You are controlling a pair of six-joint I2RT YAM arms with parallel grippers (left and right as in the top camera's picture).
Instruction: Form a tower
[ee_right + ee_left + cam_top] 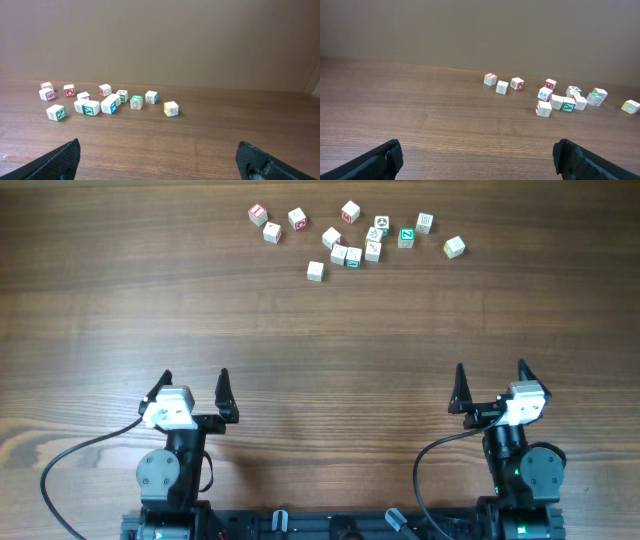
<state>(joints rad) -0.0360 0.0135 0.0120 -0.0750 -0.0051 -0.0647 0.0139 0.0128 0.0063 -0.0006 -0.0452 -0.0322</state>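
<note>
No tower shows in any view. Several small pale wooden cubes lie scattered along the far side of the table, among them a teal-printed cube (353, 257) (568, 105) (91, 107), a red-printed cube (258, 214) (490, 79) and a yellow-printed cube (454, 247) (171, 108). My left gripper (194, 378) (477, 150) hovers near the front edge at the left, open and empty. My right gripper (491, 370) (158, 150) is at the front right, likewise open with nothing between its fingers. Both are far from the cubes.
A lone printed cube (316, 271) sits slightly nearer than the cluster. The wooden table (320, 340) stretches bare between the grippers and the cubes. Arm bases and cables occupy the front edge.
</note>
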